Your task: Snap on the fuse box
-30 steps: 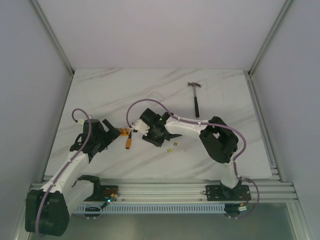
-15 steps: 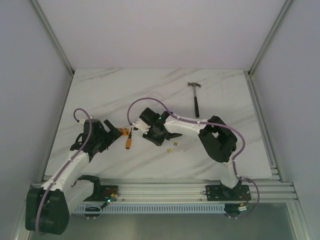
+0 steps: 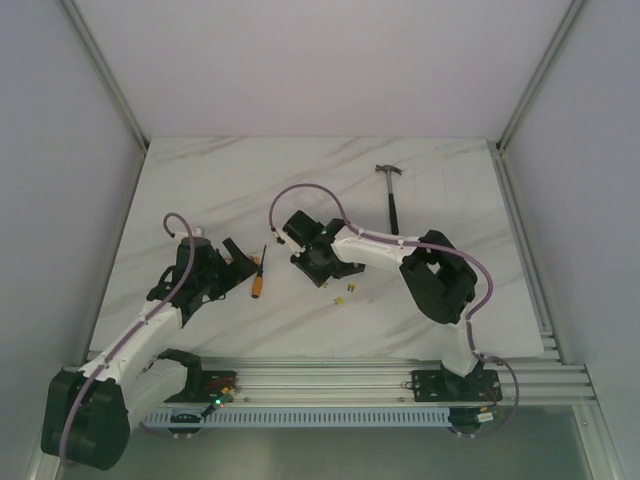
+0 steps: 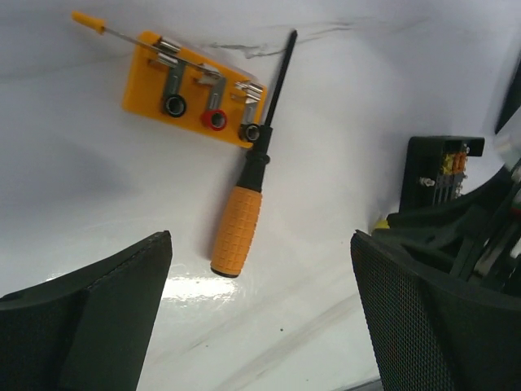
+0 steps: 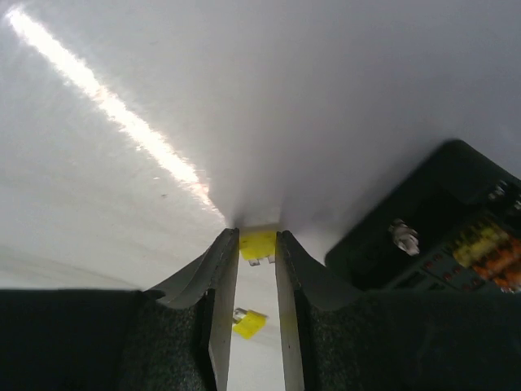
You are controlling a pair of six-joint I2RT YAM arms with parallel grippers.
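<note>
The fuse box (image 5: 456, 236) is a black box with orange and yellow fuses, lying open beside my right gripper; its clear lid is not in view. It also shows in the left wrist view (image 4: 440, 175), partly hidden by the right arm, and mostly covered in the top view (image 3: 322, 270). My right gripper (image 5: 259, 240) is down at the table, shut on a small yellow fuse (image 5: 259, 243); in the top view the right gripper (image 3: 299, 257) is at mid-table. My left gripper (image 4: 260, 326) is wide open and empty, low over the table, left of the box (image 3: 237, 262).
An orange-handled screwdriver (image 4: 238, 232) lies between the grippers, its shaft beside a flat orange terminal block (image 4: 195, 90). Loose yellow fuses (image 3: 345, 293) lie near the box, one under my right fingers (image 5: 248, 323). A hammer (image 3: 392, 198) lies at the back right.
My left gripper has moved right and slightly away, toward the screwdriver. My right gripper has shifted a little away from the bases.
</note>
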